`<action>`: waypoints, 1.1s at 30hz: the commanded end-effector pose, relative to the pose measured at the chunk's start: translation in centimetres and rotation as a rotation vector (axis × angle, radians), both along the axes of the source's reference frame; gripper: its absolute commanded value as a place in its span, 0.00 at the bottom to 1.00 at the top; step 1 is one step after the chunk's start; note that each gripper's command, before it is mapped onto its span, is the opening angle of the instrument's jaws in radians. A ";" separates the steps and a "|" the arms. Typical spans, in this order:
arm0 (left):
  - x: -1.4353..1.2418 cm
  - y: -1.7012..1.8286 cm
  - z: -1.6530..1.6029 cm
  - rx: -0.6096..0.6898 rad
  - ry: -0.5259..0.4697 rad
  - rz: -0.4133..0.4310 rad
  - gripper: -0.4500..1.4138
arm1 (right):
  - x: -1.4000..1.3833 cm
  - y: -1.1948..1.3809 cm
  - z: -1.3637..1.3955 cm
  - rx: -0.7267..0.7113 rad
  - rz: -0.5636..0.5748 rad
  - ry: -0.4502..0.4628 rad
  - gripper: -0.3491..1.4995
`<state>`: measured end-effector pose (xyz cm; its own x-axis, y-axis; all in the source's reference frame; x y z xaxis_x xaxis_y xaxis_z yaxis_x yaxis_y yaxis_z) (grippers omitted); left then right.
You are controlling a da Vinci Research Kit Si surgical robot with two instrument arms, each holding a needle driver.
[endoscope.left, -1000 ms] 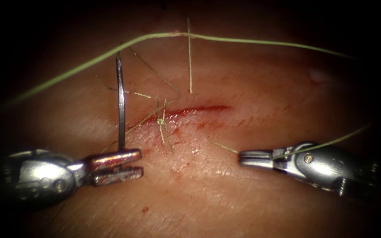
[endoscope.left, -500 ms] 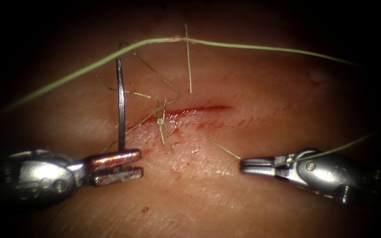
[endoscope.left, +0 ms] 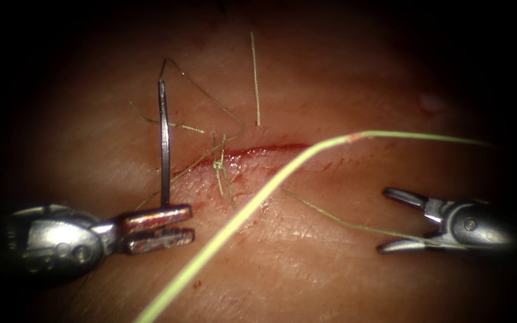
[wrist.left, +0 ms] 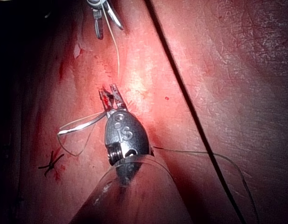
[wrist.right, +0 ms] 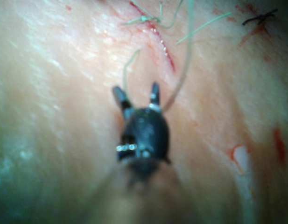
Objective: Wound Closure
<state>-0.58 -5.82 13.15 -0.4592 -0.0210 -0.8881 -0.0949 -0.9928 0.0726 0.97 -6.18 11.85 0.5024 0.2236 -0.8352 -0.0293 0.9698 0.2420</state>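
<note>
Endoscope view, nearest us: our left tool [endoscope.left: 161, 227] grips the needle [endoscope.left: 164, 143] near its end, clear of the tissue [endoscope.left: 342, 78]; our right tool [endoscope.left: 399, 221] gapes, holding nothing, thread [endoscope.left: 252, 203] lying slack. Beyond, one knot [endoscope.left: 218, 164] sits on the cut [endoscope.left: 270, 149]; most stays unclosed.

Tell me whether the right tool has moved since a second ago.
Yes. The right tool has drawn back rightward, away from the knot on the cut, and its jaws, shut before, now stand open.

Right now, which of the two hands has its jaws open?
The right arm's hand, on the right of the cut: jaws spread wide, holding nothing. The left arm's hand is shut on the needle near one end.
</note>
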 end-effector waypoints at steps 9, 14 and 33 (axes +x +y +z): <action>-0.03 0.02 0.09 -0.002 -0.002 0.001 0.00 | 0.15 1.05 0.23 0.038 0.235 -0.046 0.89; -0.03 0.02 0.09 -0.002 -0.002 0.002 0.00 | 0.50 1.35 0.26 0.267 0.378 0.049 0.88; -0.03 0.01 0.09 0.000 0.006 0.005 0.00 | 1.91 1.25 0.83 0.416 0.455 0.061 0.86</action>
<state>-0.58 -5.83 13.17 -0.4651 -0.0219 -0.8850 -0.0910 -0.9932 0.0724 2.80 -4.98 12.65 0.2374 0.7216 -0.6504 -0.4095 0.6815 0.6066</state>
